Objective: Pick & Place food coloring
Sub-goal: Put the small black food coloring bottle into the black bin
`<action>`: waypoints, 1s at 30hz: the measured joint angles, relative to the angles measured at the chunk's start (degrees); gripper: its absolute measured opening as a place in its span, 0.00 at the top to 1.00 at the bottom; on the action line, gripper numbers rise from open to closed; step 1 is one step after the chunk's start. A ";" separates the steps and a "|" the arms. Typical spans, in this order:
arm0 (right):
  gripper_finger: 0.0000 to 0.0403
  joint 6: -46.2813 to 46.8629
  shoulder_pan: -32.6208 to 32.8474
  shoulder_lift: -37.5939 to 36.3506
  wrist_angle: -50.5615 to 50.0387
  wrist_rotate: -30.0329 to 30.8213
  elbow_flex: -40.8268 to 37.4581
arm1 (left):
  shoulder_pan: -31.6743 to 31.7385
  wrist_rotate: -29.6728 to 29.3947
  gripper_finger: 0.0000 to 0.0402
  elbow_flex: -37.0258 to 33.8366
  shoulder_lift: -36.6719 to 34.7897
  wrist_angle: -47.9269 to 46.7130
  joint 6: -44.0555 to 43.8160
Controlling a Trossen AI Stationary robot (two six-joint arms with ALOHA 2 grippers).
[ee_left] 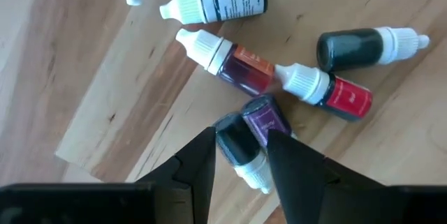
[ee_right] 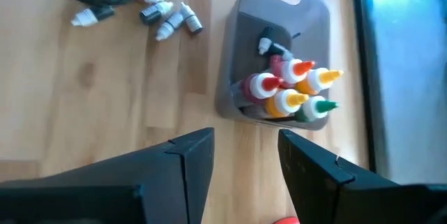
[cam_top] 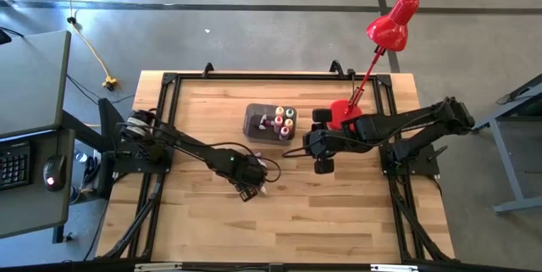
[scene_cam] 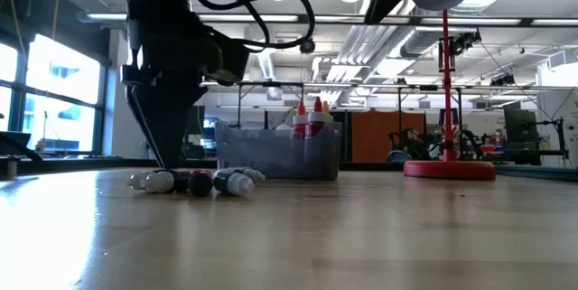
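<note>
Pale butcher-block wood forms the table [cam_top: 339, 213], the largest item in view, framed by dark rails.

**Fixed items.** A red desk lamp [cam_top: 391, 26] stands on its base near the table's far right corner. A dark grey bin [cam_top: 257, 119] sits near the middle of the table, closer to the far edge than to the near edge.

**Arms.** The left arm reaches in from the left edge. The left gripper [ee_left: 241, 155] is lowered over a cluster of bottles just nearer the near edge than the bin. The right arm reaches in from the right edge. The right gripper [ee_right: 244, 155] hangs above the table beside the bin, on the lamp side; its fingers are spread apart with nothing between them.

**Task items.**
- Placed: several food coloring bottles [ee_right: 290, 88] stand upright in one end of the bin, with yellow, orange, red and green tips showing.
- Loose: about six more bottles [ee_left: 237, 67] lie on their sides on the wood, touching or just beside one another, white caps pointing various ways.
- In hand: a dark bottle [ee_left: 237, 144] with a white cap lies between the left fingers [ee_left: 199, 165], beside a purple-labelled bottle [ee_left: 264, 119]. The fingers bracket it closely, but firm contact cannot be told.

**Progress.** By judgement, the task is partly complete: roughly half the visible bottles are binned, and the loose cluster remains to be moved, starting with the bracketed bottle.
</note>
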 joint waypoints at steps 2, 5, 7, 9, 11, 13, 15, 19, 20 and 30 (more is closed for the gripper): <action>0.62 1.75 0.00 0.00 0.18 -2.26 0.00 | 0.00 0.09 0.68 0.12 0.19 -0.40 -0.73; 0.62 2.13 0.00 0.00 1.07 -6.21 0.00 | 0.00 0.70 0.68 0.07 1.69 -0.12 -0.91; 0.62 2.12 0.00 0.00 1.39 -7.89 0.00 | 0.00 0.97 0.68 -0.14 2.43 -0.75 -0.82; 0.62 2.13 0.02 0.00 2.02 -8.49 0.00 | 0.00 1.96 0.68 0.06 3.24 0.23 -0.72; 0.62 2.13 0.00 0.04 2.37 -8.48 -0.01 | -0.01 2.75 0.68 0.28 4.11 0.00 -0.60; 0.62 2.13 0.00 0.18 2.66 -8.38 -0.01 | -0.42 2.96 0.68 0.31 4.69 -0.13 0.60; 0.62 2.13 0.00 0.32 2.67 -8.25 -0.02 | -0.62 2.37 0.69 0.26 4.76 0.21 2.74; 0.62 2.13 0.00 0.39 2.90 -8.26 -0.02 | -0.92 1.49 0.69 0.14 4.12 0.32 4.93; 0.62 2.13 0.00 0.39 2.94 -8.26 -0.02 | -0.90 1.56 0.69 0.23 4.15 0.18 4.95; 0.62 2.12 0.00 0.39 3.92 -8.10 -0.02 | -0.74 2.14 0.71 0.61 4.01 -0.46 8.22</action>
